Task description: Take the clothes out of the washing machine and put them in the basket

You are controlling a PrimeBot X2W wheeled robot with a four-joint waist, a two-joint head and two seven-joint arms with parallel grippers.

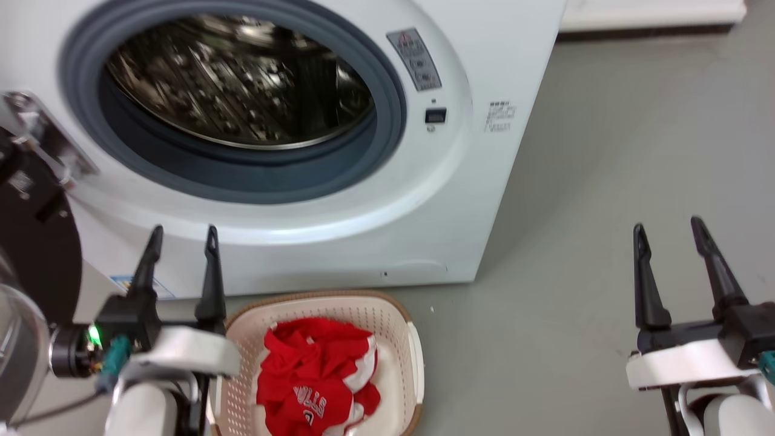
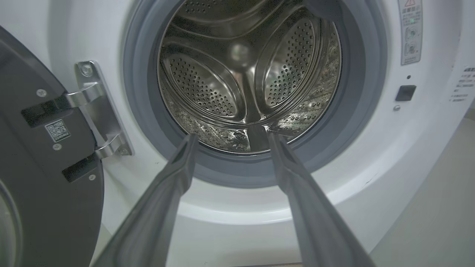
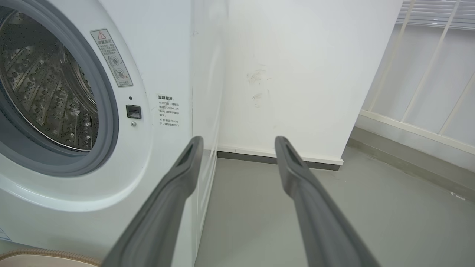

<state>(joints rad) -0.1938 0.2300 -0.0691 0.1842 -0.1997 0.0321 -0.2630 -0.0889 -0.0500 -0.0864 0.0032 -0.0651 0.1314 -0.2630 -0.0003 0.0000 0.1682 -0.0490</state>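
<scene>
Clothes (image 1: pixel 315 369) in the basket (image 1: pixel 418 345), my jaws empty.
The red heap lies bottom centre, below the washer (image 1: pixel 484 181), whose drum (image 2: pixel 207 85) looks bare. My left gripper (image 1: pixel 184 230), lower left, and right gripper (image 1: pixel 667 224), lower right, both stand well open, holding nothing. My worry: the open door (image 1: pixel 36 254) sits close at the left edge, and a careless left-arm swing could knock it.

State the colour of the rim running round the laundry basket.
Brown, round the cream-white basket; it shows best in the head view.
</scene>
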